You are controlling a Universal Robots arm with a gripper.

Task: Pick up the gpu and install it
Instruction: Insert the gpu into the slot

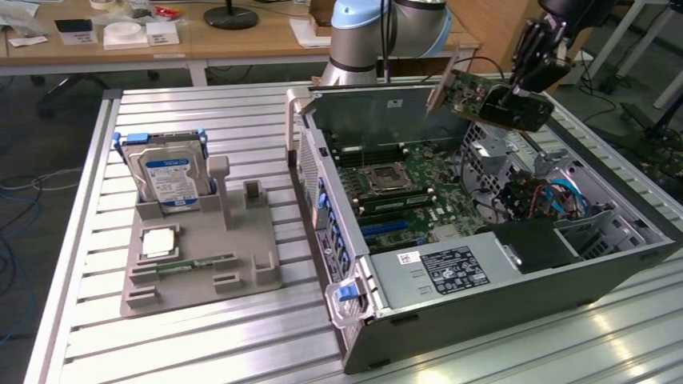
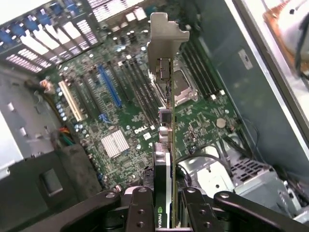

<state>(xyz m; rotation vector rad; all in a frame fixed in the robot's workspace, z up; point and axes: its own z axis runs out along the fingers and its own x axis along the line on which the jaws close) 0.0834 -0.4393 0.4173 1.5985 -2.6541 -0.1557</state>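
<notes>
The gpu hangs in the air above the far right corner of the open computer case, a green card with a silver bracket at one end. My gripper is shut on it from the exterior view's right. In the wrist view the gpu runs edge-on away from my gripper, bracket end farthest, with the green motherboard well below it. A blue slot and a white slot lie open on the board.
A grey holder on the slatted table at the exterior view's left carries a silver hard drive with blue label standing upright and a narrow green memory stick. The case's power supply lies along its near left side, and cables crowd its right end.
</notes>
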